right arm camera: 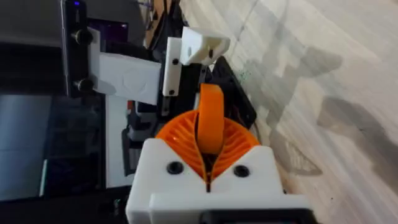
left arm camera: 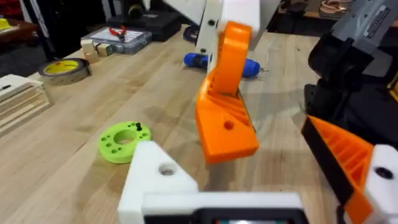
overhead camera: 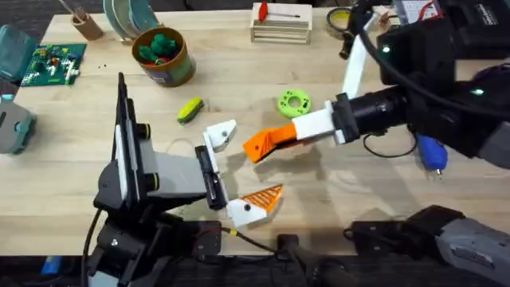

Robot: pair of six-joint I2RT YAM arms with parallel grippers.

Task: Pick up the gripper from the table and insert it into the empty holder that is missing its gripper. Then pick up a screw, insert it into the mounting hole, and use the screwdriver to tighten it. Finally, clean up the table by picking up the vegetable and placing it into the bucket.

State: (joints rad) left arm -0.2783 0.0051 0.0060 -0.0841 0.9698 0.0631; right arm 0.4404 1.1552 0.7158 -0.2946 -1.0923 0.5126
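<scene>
My right gripper (overhead camera: 280, 140) is shut on the orange ribbed gripper (overhead camera: 259, 147) and holds it well above the table, between the left arm's two fingers. In the left wrist view the gripper (left arm camera: 227, 118) hangs close beside the bare white holder (left arm camera: 155, 177), apart from it. The holder (right arm camera: 202, 46) lies just beyond the gripper's tip (right arm camera: 211, 118). My left gripper (overhead camera: 243, 167) stands open, with the holder (overhead camera: 220, 134) on one side and an orange-padded finger (overhead camera: 259, 201) on the other. The blue screwdriver (overhead camera: 430, 151) lies at the right. The yellow-green vegetable (overhead camera: 190, 109) lies near the brown bucket (overhead camera: 177, 72).
A bright-green ring disc (overhead camera: 293, 103) lies just behind the right gripper, with a small dark piece (left arm camera: 138, 127) on it. Dark green toy pieces (overhead camera: 157, 46) fill the bucket. A wooden rack with a red-handled tool (overhead camera: 279, 22) stands at the back. A yellow tape roll (left arm camera: 62, 67) lies farther off.
</scene>
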